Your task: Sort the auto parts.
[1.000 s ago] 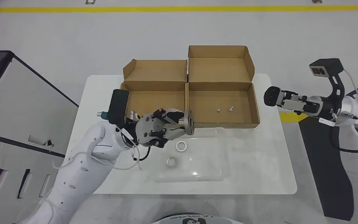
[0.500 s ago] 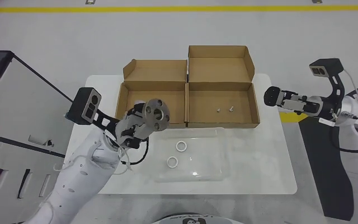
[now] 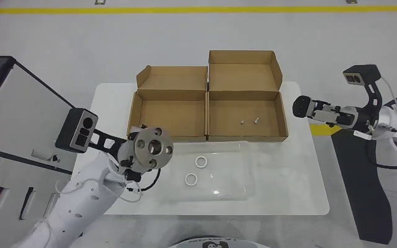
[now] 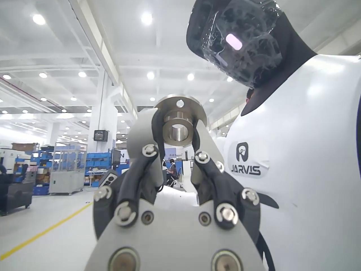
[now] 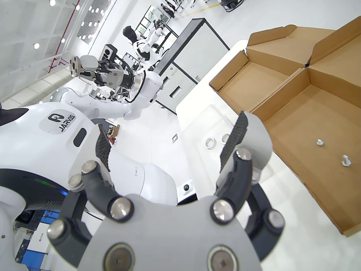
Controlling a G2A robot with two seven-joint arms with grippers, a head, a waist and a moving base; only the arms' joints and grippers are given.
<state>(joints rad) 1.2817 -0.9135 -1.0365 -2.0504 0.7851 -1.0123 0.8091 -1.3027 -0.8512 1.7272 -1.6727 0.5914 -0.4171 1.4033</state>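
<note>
Right brown cardboard box (image 3: 223,127) holds two small silver bolts (image 3: 248,120); clear plastic tray (image 3: 239,183) holds two white rings (image 3: 201,162). Left gripper (image 4: 177,142) clamps a round, holed steel flange (image 3: 154,147); right gripper (image 5: 171,124) has its jaws apart.

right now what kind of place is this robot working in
Probably a factory or robotics workshop floor: racks of blue bins in the hall behind, a yellow floor line, and open cardboard boxes on a white table for sorting parts.
</note>
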